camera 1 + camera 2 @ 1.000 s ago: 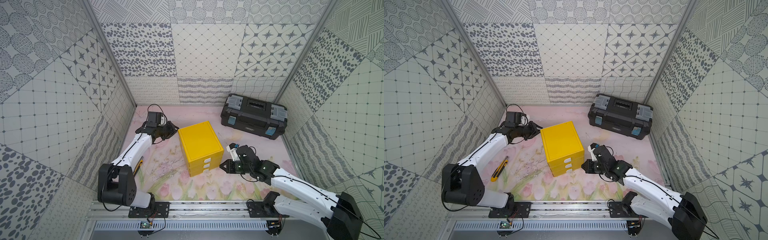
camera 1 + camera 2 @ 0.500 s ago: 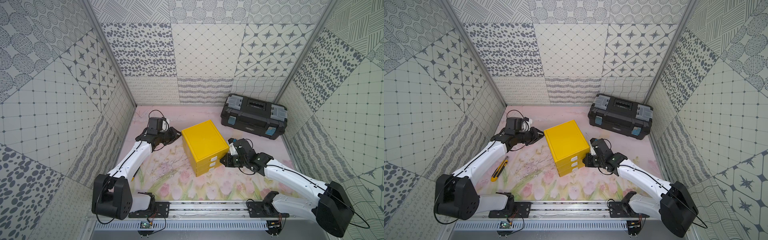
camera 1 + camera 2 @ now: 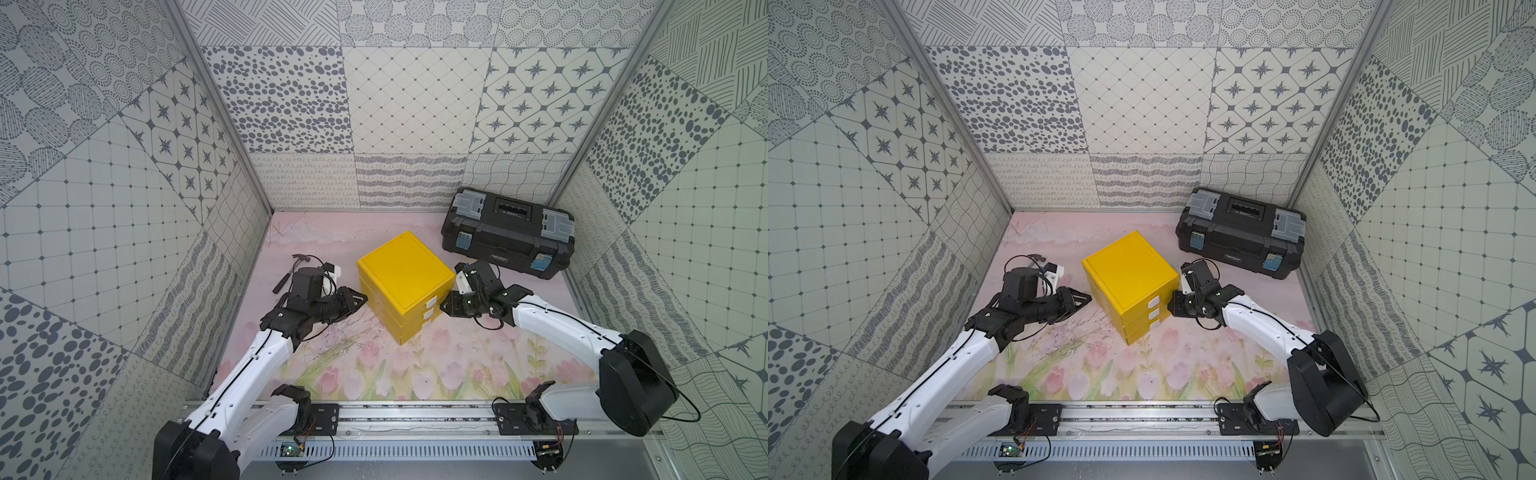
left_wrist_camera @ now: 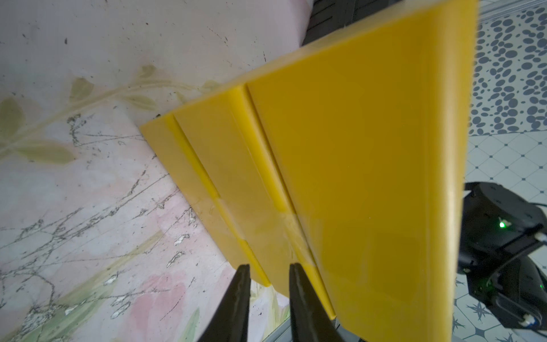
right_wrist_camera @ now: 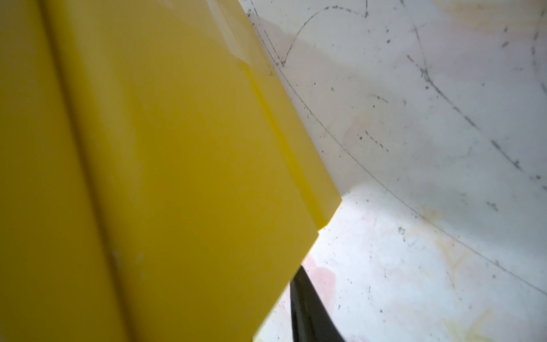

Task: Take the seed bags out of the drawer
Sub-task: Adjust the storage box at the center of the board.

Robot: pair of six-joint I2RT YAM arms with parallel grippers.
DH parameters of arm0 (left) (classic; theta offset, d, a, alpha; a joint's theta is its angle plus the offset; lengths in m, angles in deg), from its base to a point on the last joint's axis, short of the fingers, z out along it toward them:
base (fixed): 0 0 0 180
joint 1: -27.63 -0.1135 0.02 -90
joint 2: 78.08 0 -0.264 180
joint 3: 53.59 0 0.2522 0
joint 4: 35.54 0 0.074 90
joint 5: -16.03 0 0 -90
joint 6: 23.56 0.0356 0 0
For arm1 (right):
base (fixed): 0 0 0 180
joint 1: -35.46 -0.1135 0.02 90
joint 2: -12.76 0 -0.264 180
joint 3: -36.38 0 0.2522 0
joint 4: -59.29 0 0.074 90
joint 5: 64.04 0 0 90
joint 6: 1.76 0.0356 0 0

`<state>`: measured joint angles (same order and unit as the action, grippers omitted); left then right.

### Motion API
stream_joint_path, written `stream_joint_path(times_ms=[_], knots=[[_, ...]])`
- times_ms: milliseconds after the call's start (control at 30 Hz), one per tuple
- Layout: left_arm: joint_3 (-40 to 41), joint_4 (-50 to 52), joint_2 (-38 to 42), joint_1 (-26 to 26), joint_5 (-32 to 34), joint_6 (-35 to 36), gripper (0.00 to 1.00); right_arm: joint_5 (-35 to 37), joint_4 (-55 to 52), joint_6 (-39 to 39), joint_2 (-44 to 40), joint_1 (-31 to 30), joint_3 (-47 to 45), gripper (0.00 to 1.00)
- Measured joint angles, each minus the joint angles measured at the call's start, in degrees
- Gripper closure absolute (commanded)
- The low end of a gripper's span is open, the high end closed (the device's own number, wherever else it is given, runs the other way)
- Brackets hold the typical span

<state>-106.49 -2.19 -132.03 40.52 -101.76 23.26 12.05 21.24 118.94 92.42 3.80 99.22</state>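
Top view | floral mat (image 3: pixel 374 365), patterned walls (image 3: pixel 415 104) | left hand (image 3: pixel 360 300) parted, empty | right hand (image 3: pixel 445 306) unclear

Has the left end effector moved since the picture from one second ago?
Yes. The left end effector has come nearer the metal front rail, away from the patterned back wall, beside the yellow plastic drawer cabinet.

drawer unit (image 3: pixel 405 272) — smooth plastic, scuffed mat (image 3: pixel 374 365)
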Motion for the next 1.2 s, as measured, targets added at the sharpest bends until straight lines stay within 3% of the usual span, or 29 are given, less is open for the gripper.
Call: stream_joint_path(times_ms=[300, 533, 933, 1200], knots=[[-1.70, 13.29, 17.22, 0.57, 7.04, -1.64, 0.68, 0.17, -0.57, -3.02, 10.99, 1.49, 10.86, 0.52], [-9.88, 22.32, 20.26, 0.61, 14.91, -0.74, 0.67, 0.46, -0.28, -2.86, 20.61, 1.53, 21.09, 0.50], [-21.66, 24.57, 4.24, -0.44, 26.40, 2.60, 0.60, -2.47, 2.23, 2.16, 31.82, 1.66, 33.57, 0.41], [-30.10, 20.96, -11.56, -11.32, 27.39, 4.31, 0.63, -5.33, 6.01, 5.18, 32.68, 3.32, 33.77, 0.39]])
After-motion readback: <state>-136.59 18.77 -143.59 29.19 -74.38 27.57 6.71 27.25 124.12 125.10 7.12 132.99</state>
